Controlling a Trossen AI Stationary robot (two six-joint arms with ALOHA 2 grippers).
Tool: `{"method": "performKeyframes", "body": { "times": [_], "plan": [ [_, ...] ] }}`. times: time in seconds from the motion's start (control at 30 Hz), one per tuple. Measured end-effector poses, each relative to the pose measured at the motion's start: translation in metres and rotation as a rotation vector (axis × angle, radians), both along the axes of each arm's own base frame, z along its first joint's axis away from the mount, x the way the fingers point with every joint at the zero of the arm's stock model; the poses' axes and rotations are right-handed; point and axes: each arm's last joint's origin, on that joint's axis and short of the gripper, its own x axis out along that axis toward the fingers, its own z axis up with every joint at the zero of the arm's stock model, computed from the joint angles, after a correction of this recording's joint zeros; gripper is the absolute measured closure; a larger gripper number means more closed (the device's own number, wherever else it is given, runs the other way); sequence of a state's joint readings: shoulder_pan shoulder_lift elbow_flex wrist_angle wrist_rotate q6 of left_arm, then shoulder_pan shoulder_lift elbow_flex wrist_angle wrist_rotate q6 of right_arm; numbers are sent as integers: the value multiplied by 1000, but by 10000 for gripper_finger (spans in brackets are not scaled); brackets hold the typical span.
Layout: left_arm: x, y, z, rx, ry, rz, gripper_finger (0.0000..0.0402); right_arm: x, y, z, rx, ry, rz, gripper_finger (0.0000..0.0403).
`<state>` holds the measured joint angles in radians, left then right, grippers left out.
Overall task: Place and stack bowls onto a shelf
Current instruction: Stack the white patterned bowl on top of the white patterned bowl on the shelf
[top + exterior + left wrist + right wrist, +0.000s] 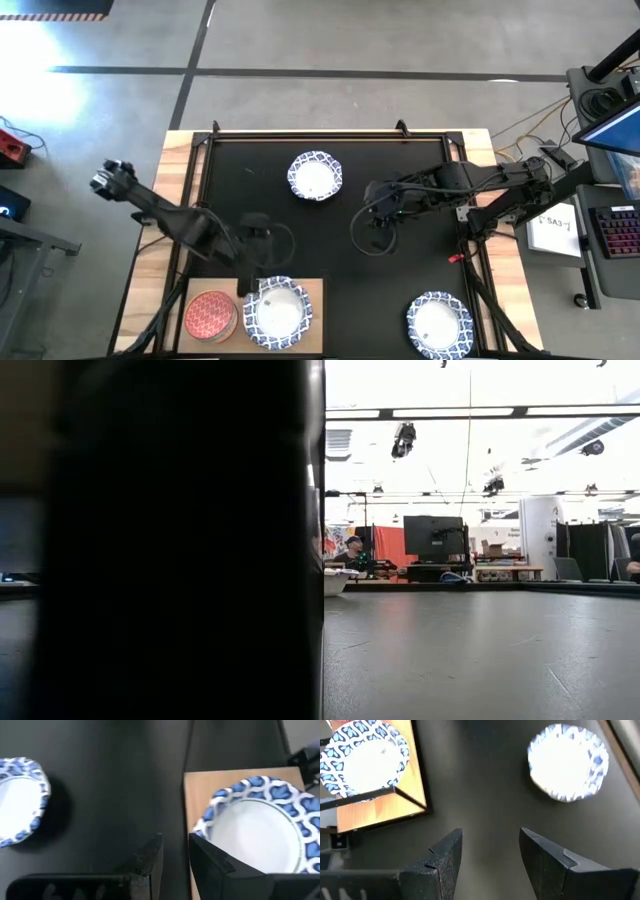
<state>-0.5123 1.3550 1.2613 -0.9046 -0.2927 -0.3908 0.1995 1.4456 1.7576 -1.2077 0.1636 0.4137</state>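
The black mat (330,240) covers the wooden table (175,210). At its near-left corner lies the flat light-wood shelf (312,290), carrying a white blue-rimmed bowl (278,312) and a red-pink bowl (209,316) side by side. Two more blue-rimmed bowls sit on the mat, one far-centre (315,176), one near-right (440,322). The left gripper (172,852), narrowly parted and empty, hovers at the shelf bowl's rim. The right gripper (490,847) hangs wide open mid-mat. No writing is readable on the table.

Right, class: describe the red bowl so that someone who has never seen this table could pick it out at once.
Start at the black mat covering the table, then go to the light wooden board at its near left corner. Two bowls sit on the board; the red bowl is the one on the board's outer left end. Its neighbour, a white bowl with a blue patterned rim, differs in colour, as do the two similar bowls on the mat.
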Motion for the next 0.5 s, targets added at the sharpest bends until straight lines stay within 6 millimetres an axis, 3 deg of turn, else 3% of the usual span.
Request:
{"method": "performKeyframes", "body": {
  "times": [0.23,0.5],
  "plan": [
    [-13,27,5,-20,-186,102,326,13,2,11,-77,-170,116,218],
    [-11,28,-5,-17,-383,114,326,24,7,10,148,-219,10,218]
  ]
}}
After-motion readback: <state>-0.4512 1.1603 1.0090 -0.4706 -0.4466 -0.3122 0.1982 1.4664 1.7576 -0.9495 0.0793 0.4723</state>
